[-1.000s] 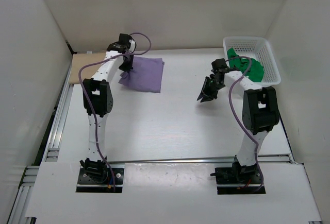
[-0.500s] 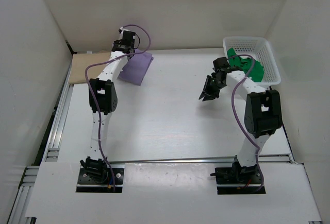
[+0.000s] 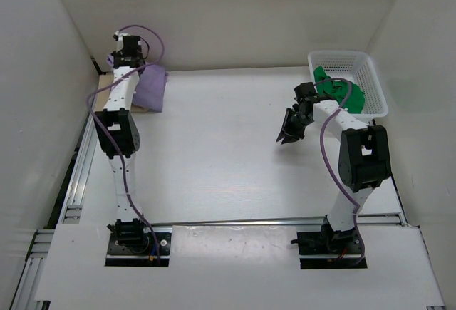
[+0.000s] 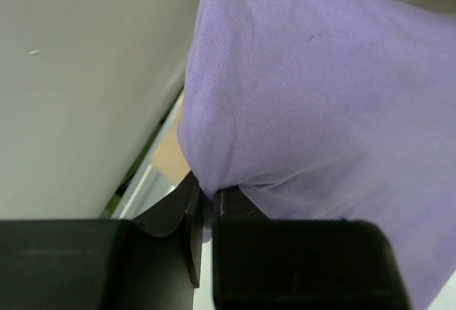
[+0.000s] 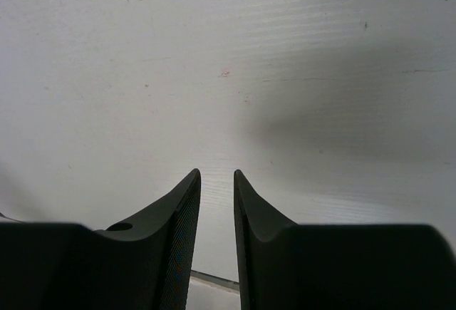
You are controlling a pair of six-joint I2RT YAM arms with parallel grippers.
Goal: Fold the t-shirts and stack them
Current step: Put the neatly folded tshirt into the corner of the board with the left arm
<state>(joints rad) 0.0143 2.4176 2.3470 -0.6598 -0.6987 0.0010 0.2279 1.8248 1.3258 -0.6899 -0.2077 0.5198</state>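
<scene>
Upper left of the overhead view: the light purple t-shirt [image 3: 151,88] hangs bunched from the left gripper [image 4: 206,197], whose jaws are pinched tight on a fold of the cloth, close to the corner where the side and back walls meet. A sliver of the tan t-shirt [image 4: 167,157] shows past the purple cloth's edge in the left wrist view, at the left rim of the table [image 3: 214,153]. At upper right, the white lattice basket [image 3: 370,68] sits on the tabletop with the bright green t-shirt [image 3: 350,96] crumpled inside, partly behind the right arm. Just left of the basket, the right gripper [image 3: 288,130] points down over bare tabletop, its two fingers [image 5: 182,210] a narrow gap apart, gripping nothing.
</scene>
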